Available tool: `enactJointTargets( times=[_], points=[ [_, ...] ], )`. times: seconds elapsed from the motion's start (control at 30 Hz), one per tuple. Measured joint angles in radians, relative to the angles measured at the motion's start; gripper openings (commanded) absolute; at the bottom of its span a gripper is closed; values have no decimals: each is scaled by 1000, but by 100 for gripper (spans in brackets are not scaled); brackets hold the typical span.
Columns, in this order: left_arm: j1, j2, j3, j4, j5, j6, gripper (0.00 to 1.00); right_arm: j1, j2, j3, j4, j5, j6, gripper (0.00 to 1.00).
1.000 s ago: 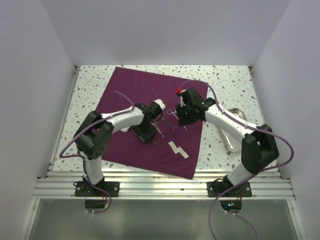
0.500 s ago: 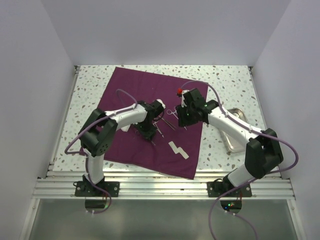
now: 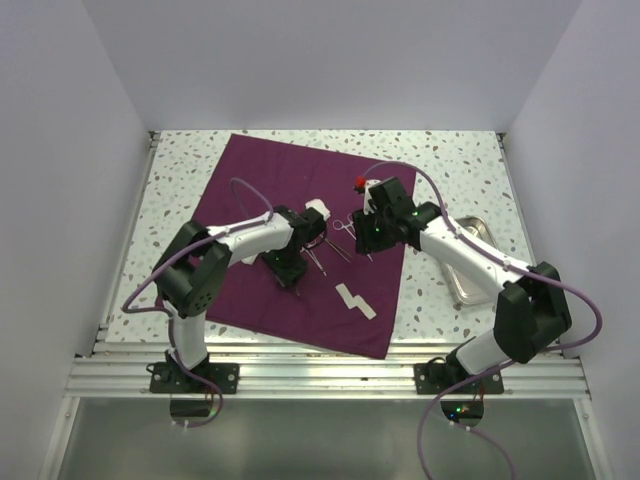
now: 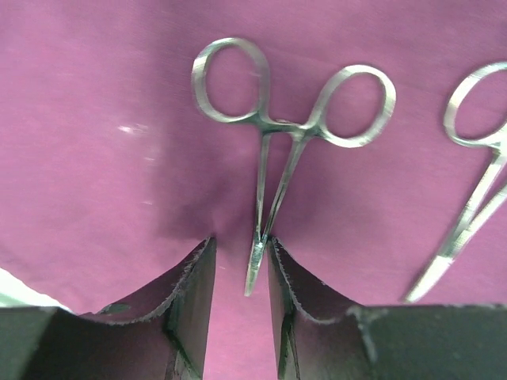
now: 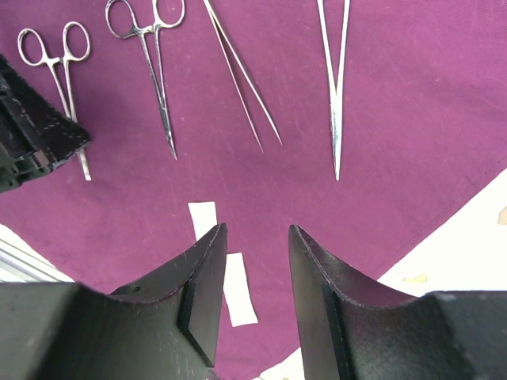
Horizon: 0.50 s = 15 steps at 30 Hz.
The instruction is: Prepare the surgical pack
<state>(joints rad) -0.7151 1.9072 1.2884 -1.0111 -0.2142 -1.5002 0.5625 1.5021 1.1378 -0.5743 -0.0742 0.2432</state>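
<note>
The dark purple cloth (image 3: 290, 190) lies spread flat on the table. Several thin metal clamps and tweezers (image 3: 335, 240) lie on its middle. Two white gauze strips (image 3: 355, 298) lie nearer the front. My left gripper (image 3: 290, 268) is low over the cloth and open. In the left wrist view the tip of a ring-handled clamp (image 4: 273, 158) lies between the fingers of the left gripper (image 4: 242, 257), not pinched. A second clamp (image 4: 475, 198) lies to the right. My right gripper (image 5: 253, 237) is open and empty above the cloth, behind the gauze strips (image 5: 240, 289).
A silver metal tray (image 3: 468, 268) stands on the speckled table right of the cloth. In the right wrist view, three ring-handled tools and one pair of tweezers (image 5: 335, 87) lie side by side, with the left gripper's black body (image 5: 32, 134) at the left edge.
The left gripper has shifted a little over the clamps and back. The right arm has moved slightly. Nothing has been picked up.
</note>
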Motion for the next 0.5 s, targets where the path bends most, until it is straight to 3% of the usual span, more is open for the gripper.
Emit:
enactJointTargets(
  times=[0.27, 0.5],
  points=[
    [-4, -9, 11, -22, -51, 52, 36, 0, 0, 0, 6, 0, 0, 41],
    [-11, -35, 30, 11, -85, 108, 28, 0, 0, 0, 6, 0, -1, 41]
  ],
)
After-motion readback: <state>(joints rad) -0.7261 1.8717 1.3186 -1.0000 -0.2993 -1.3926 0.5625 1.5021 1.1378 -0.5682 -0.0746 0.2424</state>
